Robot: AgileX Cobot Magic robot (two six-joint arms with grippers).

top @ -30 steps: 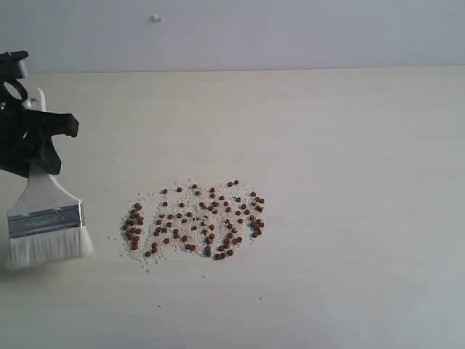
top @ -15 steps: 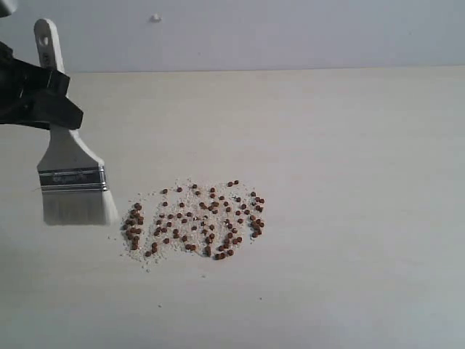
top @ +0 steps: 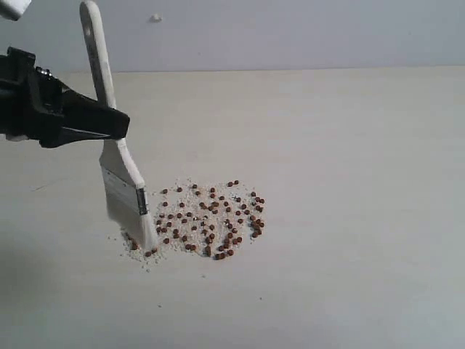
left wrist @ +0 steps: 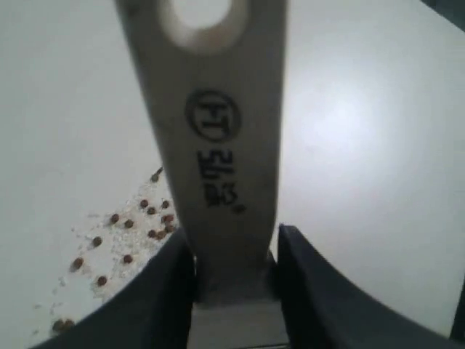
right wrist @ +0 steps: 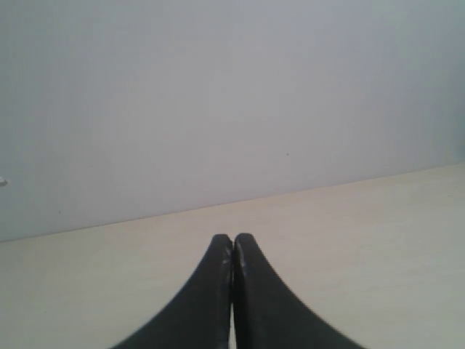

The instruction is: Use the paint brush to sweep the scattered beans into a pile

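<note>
My left gripper [top: 109, 125] is shut on the white handle of the paint brush [top: 123, 174], which hangs tilted and nearly edge-on, its cream bristles in the air, in front of the left edge of the beans [top: 207, 218] in the exterior view. The reddish-brown beans lie scattered in a flat patch among white crumbs on the pale table [top: 349, 182]. In the left wrist view the handle of the paint brush [left wrist: 218, 145], with black printed marks and a hole at its end, fills the gap between the black fingers [left wrist: 167, 283], and some beans [left wrist: 131, 233] show beside it. My right gripper [right wrist: 232, 240] is shut and empty over bare table, outside the exterior view.
A grey wall [top: 290, 33] rises behind the table's far edge, with a small white spot [top: 155, 17] on it. Bare tabletop lies to the right of and in front of the bean patch.
The left arm has carried the brush to the right and up, and turned it from flat-on to nearly edge-on. Its bristles now hang above the table, overlapping the left edge of the bean patch in the exterior view.
</note>
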